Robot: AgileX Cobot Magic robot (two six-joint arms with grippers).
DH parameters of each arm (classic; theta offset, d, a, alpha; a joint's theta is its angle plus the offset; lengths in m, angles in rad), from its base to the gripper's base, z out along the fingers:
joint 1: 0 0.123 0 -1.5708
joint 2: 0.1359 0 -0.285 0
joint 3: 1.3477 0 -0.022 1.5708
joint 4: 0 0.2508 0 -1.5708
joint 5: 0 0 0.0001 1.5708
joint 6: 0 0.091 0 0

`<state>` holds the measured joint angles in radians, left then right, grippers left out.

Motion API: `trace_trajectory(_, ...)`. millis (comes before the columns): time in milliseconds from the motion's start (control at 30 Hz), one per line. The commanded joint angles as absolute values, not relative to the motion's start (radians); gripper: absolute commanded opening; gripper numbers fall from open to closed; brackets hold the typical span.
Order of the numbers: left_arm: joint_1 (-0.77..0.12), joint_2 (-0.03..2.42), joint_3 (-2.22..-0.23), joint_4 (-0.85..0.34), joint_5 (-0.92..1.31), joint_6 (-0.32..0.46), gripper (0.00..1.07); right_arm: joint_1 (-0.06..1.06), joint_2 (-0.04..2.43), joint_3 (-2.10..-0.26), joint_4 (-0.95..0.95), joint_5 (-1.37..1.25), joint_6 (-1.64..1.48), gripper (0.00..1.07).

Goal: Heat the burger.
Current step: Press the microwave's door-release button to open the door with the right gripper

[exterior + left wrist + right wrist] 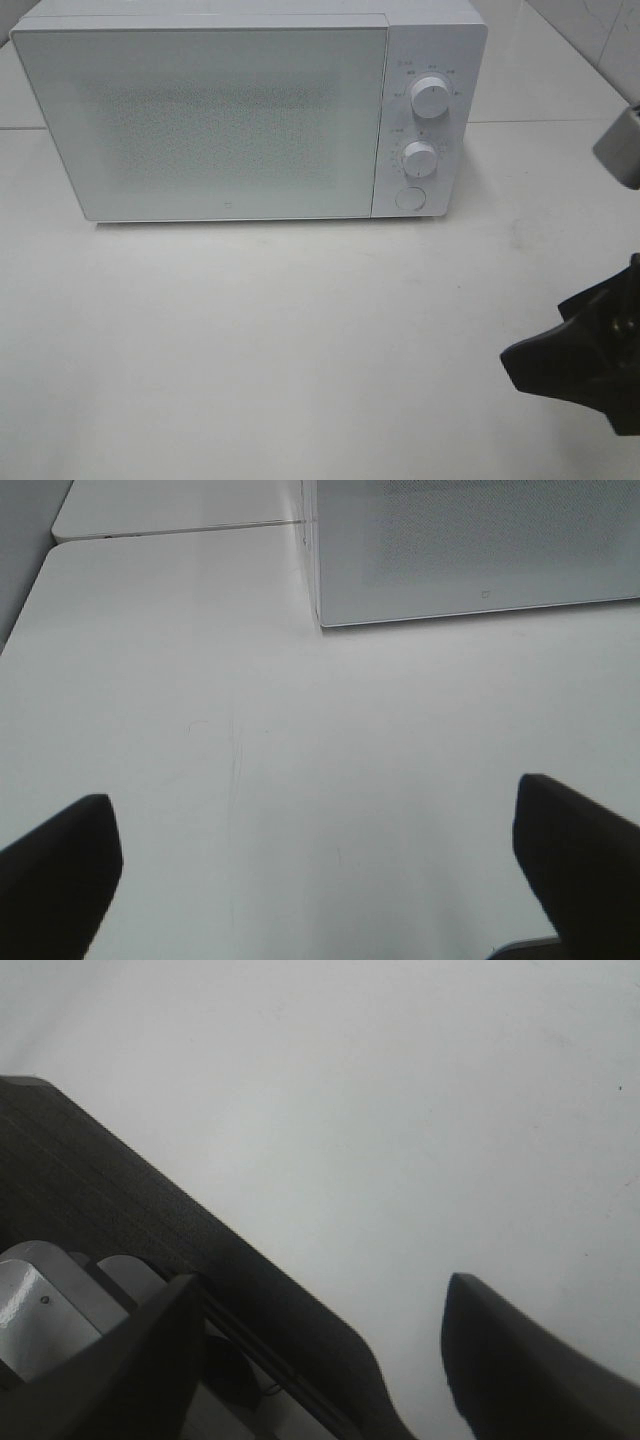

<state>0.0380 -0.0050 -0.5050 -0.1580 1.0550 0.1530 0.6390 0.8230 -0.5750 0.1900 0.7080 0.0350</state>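
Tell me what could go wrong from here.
1. No burger shows in any view, and the microwave door is shut; starting it now might run it empty.
2. The round button sits just under the lower dial; the wide-open left end effector pressing it could nudge that dial.

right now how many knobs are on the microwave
2: the upper knob high on the microwave control panel, and the lower knob directly beneath it. The flat round button below is not a knob. None looks hidden.
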Motion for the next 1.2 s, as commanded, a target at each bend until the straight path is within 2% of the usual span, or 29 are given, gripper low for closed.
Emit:
trace_trajectory(33,0.038,-0.025,-0.503,-0.158,1.042,0.148,1.00,0.632,0.749,-0.577,0.181,0.761,0.065,0.68)
trace_trajectory(133,0.038,-0.025,-0.503,-0.158,1.042,0.148,1.00,0.632,0.733,-0.577,0.178,0.771,0.067,0.69)
trace_trajectory(233,0.038,-0.025,-0.503,-0.158,1.042,0.148,1.00,0.632,0.642,-0.577,0.133,0.814,0.108,0.80)
trace_trajectory(533,0.038,-0.025,-0.503,-0.158,1.042,0.148,1.00,0.609,0.511,-0.577,0.017,0.904,0.195,0.79)
trace_trajectory(600,0.038,-0.025,-0.503,-0.158,1.042,0.148,1.00,0.513,0.434,-0.577,0.000,0.947,0.189,0.79)
trace_trajectory(633,0.038,-0.025,-0.503,-0.158,1.042,0.148,1.00,0.513,0.434,-0.577,0.000,0.947,0.189,0.79)
trace_trajectory(700,0.038,-0.025,-0.503,-0.158,1.042,0.148,1.00,0.429,0.359,-0.577,0.000,0.972,0.174,0.77)
trace_trajectory(800,0.038,-0.025,-0.503,-0.158,1.042,0.148,1.00,0.368,0.291,-0.577,0.000,0.996,0.150,0.76)
trace_trajectory(900,0.038,-0.025,-0.503,-0.158,1.042,0.148,1.00,0.349,0.269,-0.577,0.000,1.005,0.145,0.76)
trace_trajectory(967,0.038,-0.025,-0.503,-0.158,1.042,0.148,1.00,0.290,0.192,-0.556,0.000,1.032,0.142,0.76)
trace_trajectory(1200,0.038,-0.025,-0.503,-0.158,1.042,0.148,1.00,0.235,0.087,-0.507,0.000,1.036,0.142,0.76)
